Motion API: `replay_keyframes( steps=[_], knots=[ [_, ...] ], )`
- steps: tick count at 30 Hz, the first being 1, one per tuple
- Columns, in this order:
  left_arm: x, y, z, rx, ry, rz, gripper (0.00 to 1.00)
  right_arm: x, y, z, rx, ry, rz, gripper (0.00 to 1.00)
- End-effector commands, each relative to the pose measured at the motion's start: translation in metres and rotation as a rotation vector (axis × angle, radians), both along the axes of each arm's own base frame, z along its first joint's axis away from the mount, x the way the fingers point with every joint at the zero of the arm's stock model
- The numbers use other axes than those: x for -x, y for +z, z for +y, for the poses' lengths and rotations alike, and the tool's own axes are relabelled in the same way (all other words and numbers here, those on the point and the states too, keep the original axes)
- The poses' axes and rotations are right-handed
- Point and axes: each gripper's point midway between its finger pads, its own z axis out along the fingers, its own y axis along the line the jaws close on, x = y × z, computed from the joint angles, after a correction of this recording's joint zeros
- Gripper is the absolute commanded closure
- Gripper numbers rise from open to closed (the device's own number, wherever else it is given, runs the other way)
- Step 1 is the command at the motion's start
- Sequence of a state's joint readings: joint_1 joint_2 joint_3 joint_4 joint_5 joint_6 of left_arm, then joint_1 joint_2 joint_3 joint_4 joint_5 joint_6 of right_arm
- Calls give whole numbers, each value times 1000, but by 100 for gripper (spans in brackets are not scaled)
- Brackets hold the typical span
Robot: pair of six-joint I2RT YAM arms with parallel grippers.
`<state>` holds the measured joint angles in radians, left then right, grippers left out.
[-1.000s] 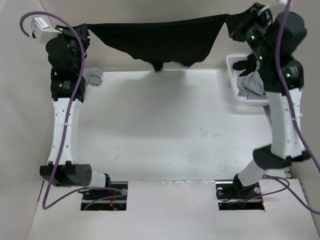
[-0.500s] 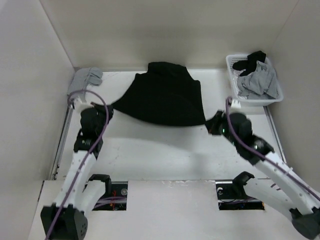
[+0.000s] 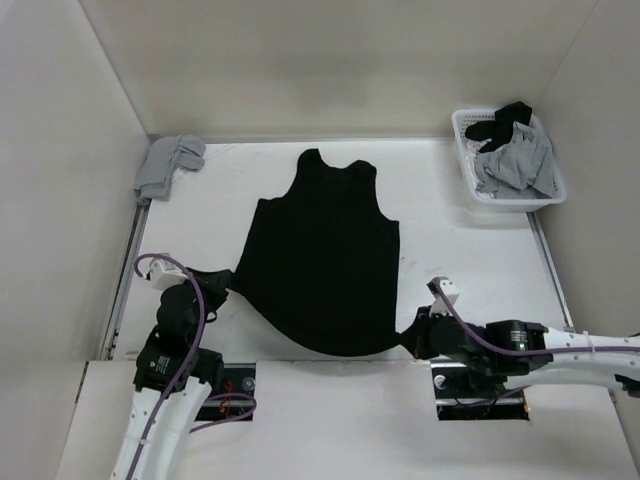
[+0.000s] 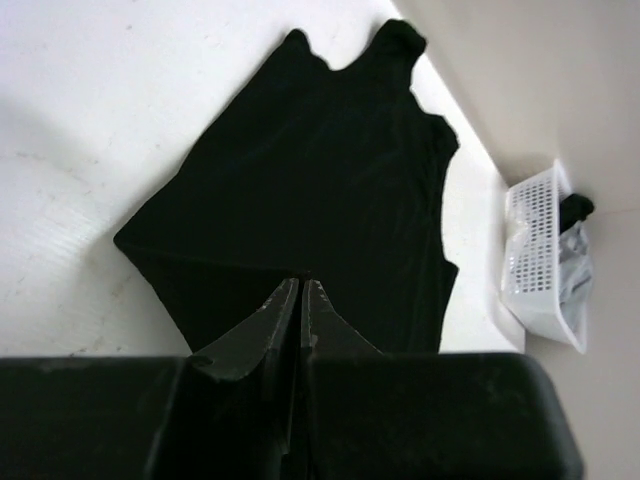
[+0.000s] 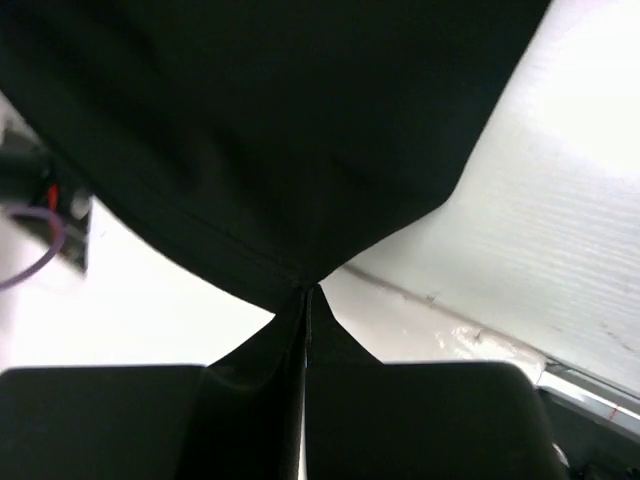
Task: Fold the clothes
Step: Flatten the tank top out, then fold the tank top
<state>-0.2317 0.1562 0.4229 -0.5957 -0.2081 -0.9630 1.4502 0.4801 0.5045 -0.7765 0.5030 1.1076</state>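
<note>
Since half a second ago: black garment has been pulled toward the near edge and lies partly on the desk, near hem held up in the air, neck end far. Left end effector and right end effector are clamped on its near hem corners.

**Soft, even light**

Diffuse overhead light leaves the white table bright, with a pale sheen at 2 o'clock in the right wrist view. The black garment reads as flat black. Both wrist views go dark and soft at 6 o'clock.

White table, beige walls three sides.
</note>
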Motion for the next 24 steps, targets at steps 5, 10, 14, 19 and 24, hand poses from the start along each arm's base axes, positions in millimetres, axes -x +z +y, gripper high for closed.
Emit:
replay_keyframes(
  steps=[5,10,14,19,24],
  knots=[
    [-62,43,4,-6,100,-79,98,-106,67,7,-28,-257,-235,100],
    [-160,56,-3,-5,159,-99,98,-237,108,-18,-120,-385,-327,100],
    [-255,73,-15,-21,170,-104,98,-331,123,-36,-144,-441,-324,100],
    [-362,62,-21,-92,168,-48,96,-437,118,-51,-131,-489,-277,100],
    [-417,43,-21,-93,150,-33,73,-518,93,-47,-145,-537,-222,80]
  ],
)
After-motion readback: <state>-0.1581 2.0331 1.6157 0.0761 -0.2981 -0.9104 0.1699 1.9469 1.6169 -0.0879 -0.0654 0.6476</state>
